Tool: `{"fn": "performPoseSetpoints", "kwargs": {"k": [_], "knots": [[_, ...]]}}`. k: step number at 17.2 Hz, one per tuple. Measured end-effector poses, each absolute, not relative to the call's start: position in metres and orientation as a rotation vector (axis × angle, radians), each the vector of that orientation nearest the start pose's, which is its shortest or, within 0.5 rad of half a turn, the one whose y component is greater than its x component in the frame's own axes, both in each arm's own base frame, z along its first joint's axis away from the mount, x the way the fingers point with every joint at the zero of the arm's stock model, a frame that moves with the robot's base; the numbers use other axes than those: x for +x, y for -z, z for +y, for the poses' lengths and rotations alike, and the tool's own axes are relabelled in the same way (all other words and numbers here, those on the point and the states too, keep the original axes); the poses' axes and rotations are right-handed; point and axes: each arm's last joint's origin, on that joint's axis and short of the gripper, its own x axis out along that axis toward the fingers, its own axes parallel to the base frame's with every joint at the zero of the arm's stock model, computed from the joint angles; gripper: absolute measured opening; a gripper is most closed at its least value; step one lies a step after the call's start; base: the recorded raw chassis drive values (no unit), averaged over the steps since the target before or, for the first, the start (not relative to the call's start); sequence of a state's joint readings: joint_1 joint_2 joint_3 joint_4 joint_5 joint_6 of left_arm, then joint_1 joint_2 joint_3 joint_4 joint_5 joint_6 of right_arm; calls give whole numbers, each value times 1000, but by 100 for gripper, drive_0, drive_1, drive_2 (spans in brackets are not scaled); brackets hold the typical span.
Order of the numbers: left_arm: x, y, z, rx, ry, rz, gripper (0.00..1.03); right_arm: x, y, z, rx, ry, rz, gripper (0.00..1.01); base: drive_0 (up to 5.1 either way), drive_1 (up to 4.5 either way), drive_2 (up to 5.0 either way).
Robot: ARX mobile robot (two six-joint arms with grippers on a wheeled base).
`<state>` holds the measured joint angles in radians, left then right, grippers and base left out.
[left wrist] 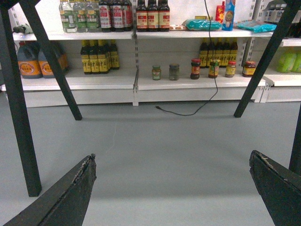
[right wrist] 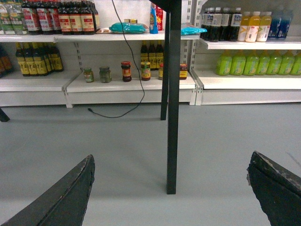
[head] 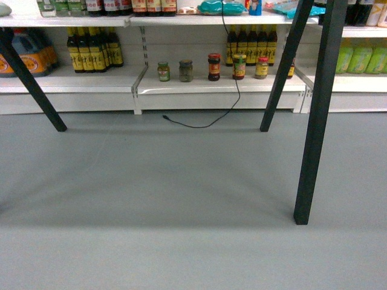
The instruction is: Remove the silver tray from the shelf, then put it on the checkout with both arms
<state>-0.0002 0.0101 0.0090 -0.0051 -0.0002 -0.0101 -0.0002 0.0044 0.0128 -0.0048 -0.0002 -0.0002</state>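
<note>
Well off the floor, the left gripper (left wrist: pixel 171 188) hangs with its two worn black fingers (left wrist: pixel 70 193) spread wide and nothing between them, only bare grey floor (left wrist: pixel 160 146). The right gripper (right wrist: pixel 171 190) is the same: fingers (right wrist: pixel 66 195) parted, released, clasping nothing, pointed level toward the shelving well above the floor.

Around them stand the slanted black legs (head: pixel 314 115) of the checkout; its top is out of frame in every view. One leg (right wrist: pixel 173 94) rises straight ahead of the right wrist camera, others (left wrist: pixel 51 56) lean at the left of the left wrist view. A black cable (head: pixel 233 90) drops from above and trails its loose end onto the floor.

Beyond runs the shelf (head: pixel 217 84), white boards with slotted uprights, carrying small jars (head: pixel 214 66), dark sauce bottles (head: pixel 91 48), large orange-labelled jugs (left wrist: pixel 29 61), and green drink bottles (right wrist: pixel 254 63) farther right. A teal packet (head: pixel 221 7) lies on the upper board.

The silver tray appears in none of the three views, and from this angle its place cannot be told. Neither arm shows in the head view.
</note>
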Motion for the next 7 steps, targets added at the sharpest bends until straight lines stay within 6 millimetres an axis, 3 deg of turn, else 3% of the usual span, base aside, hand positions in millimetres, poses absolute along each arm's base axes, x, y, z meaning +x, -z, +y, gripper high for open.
{"fn": "performPoseSetpoints", "kwargs": {"k": [7], "knots": [[98, -165, 0, -10, 0, 7, 98, 97, -167, 0, 0, 0, -4, 98, 0, 0, 0]]}}
